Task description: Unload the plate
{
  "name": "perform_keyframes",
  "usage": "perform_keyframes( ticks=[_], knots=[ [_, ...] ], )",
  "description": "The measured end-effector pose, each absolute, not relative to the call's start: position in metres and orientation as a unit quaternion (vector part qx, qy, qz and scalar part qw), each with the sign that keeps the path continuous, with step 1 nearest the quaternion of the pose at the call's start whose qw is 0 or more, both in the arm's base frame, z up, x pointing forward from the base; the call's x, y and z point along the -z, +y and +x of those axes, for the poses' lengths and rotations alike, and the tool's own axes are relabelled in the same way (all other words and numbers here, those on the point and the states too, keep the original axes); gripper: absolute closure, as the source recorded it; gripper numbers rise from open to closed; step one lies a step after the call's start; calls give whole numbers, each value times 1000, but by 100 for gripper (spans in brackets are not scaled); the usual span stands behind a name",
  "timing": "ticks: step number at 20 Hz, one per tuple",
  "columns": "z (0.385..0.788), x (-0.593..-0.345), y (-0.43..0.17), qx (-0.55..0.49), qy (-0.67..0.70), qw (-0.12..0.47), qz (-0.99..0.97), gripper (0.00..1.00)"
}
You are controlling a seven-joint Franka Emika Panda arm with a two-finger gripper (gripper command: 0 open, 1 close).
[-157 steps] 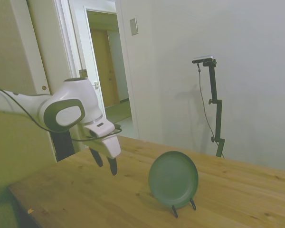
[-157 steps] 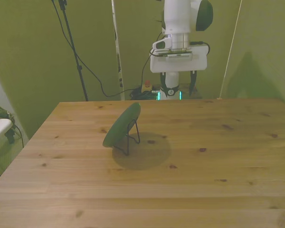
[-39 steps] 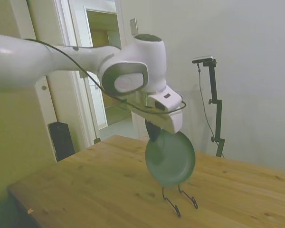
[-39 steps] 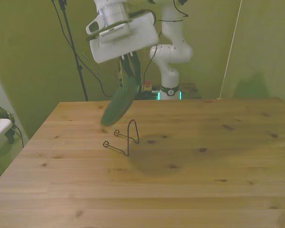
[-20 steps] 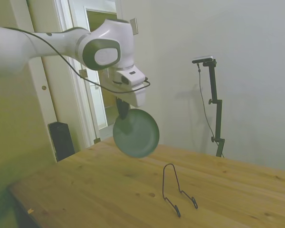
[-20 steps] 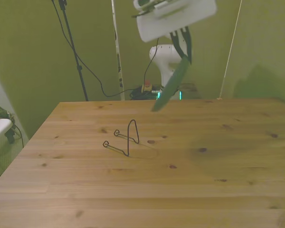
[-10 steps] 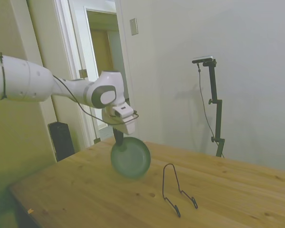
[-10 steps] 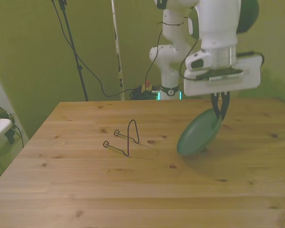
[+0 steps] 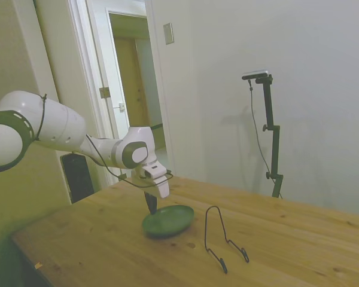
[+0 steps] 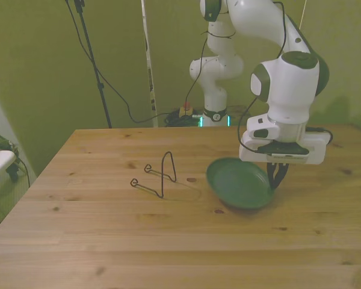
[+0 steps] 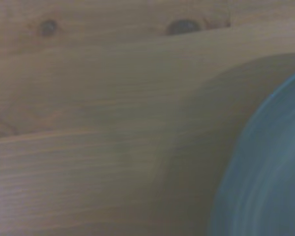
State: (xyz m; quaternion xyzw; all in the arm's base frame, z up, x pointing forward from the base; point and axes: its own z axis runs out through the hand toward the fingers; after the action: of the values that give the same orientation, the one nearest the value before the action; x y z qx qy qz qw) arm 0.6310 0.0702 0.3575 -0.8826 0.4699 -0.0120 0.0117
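- The round dull dark-green plate (image 9: 168, 220) (image 10: 239, 182) (image 11: 265, 167) lies nearly flat, low on the wooden surface (image 9: 107, 245) (image 10: 180, 241) (image 11: 88, 123), directly under the end effector (image 9: 151, 207) (image 10: 277, 176).
- The end effector is clamped on the plate's rim.
- The thin black wire stand (image 9: 224, 238) (image 10: 158, 176) sits bare, just beyond the plate's far edge from the end effector.

A thin black wire stand (image 9: 223, 238) (image 10: 158, 176) stands upright and unloaded on the light wooden plank table (image 9: 299, 239) (image 10: 108, 241) (image 11: 88, 123), towards the front view's left. Dark knots mark the planks. A white-framed open doorway (image 9: 128, 89) and a small grey wall plate (image 9: 168, 33) show beyond the table in the side view.
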Motion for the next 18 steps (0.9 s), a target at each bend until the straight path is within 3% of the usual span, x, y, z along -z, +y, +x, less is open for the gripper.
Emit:
perform_keyframes(
  ticks=[1,2,18],
  knots=[
    [631,-357,71,12,469,12,-883,100],
    [631,-357,71,12,469,12,-883,0],
    [625,-391,57,25,476,20,-879,0]
  ],
)
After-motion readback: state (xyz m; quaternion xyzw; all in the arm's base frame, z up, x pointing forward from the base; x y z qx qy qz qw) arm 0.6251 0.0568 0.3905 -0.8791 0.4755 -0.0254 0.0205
